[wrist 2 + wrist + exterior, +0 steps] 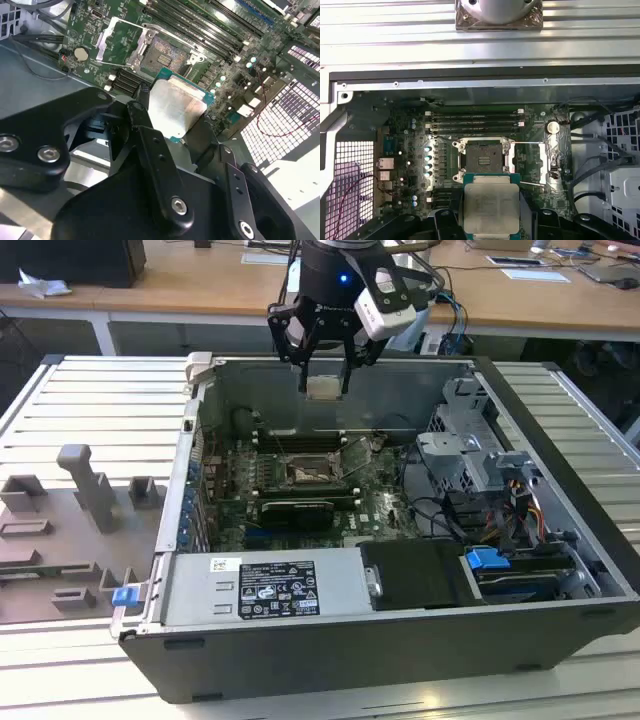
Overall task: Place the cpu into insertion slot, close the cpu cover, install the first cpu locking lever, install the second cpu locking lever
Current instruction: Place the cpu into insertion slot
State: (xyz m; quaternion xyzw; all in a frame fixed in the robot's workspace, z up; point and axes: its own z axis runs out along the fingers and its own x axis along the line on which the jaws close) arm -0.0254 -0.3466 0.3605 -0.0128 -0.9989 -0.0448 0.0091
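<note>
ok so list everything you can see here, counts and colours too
cpu: one, silvery top, held in the hand above the board
socket: one, dark centre with silver frame, on the board, uncovered
socket cover: one, silver, swung open beside the socket
circuit board: one, green, inside the case
memory slots: several, black, beside the socket
computer case: one, dark grey, open, on the table
power supply: one, silver with a white label, in the case
grey blocks: several, on the table at the exterior view's left
table: one, ribbed metal
hand: one, black, shut on the cpu
</note>
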